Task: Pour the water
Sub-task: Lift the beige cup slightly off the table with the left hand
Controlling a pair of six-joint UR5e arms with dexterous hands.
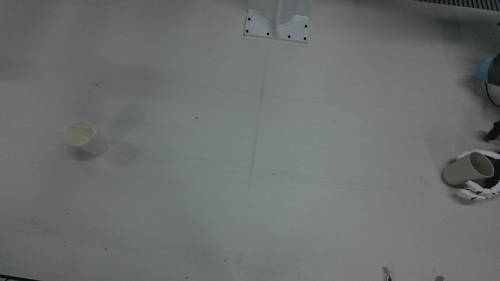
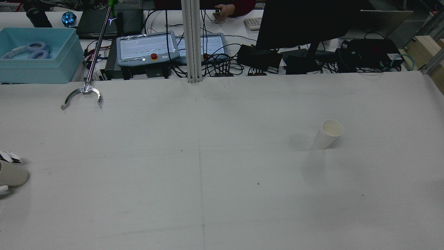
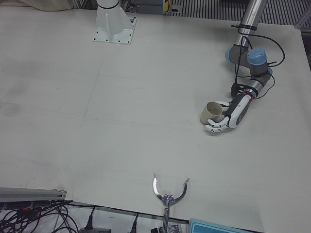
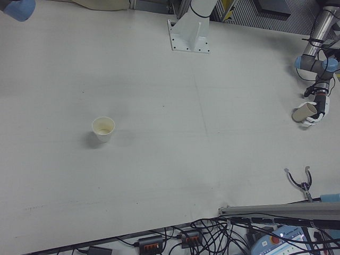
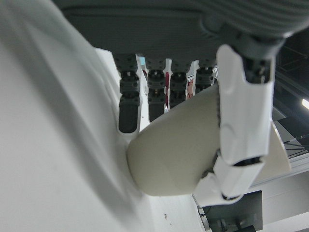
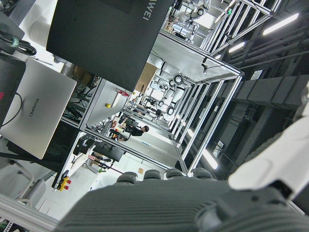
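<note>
My left hand (image 3: 229, 118) is shut on a beige paper cup (image 3: 211, 112) at the table's edge on the robot's left. The cup (image 1: 466, 169) is nearly upright, its mouth turned up and its base pointing down to the table. In the left hand view the fingers (image 5: 244, 125) wrap the cup (image 5: 178, 150), whose base is close to the table surface. A second white paper cup (image 1: 84, 137) stands upright and alone on the robot's right half, also seen in the rear view (image 2: 327, 133). Of my right hand only the palm's edge (image 6: 169, 203) shows, up in the air.
A long reacher tool with a metal claw (image 2: 83, 93) lies on the operators' edge of the table. The arm pedestal (image 1: 277, 23) is bolted at the robot's side. Beyond the table stand a blue bin (image 2: 34, 55), teach pendants (image 2: 147, 47) and a monitor.
</note>
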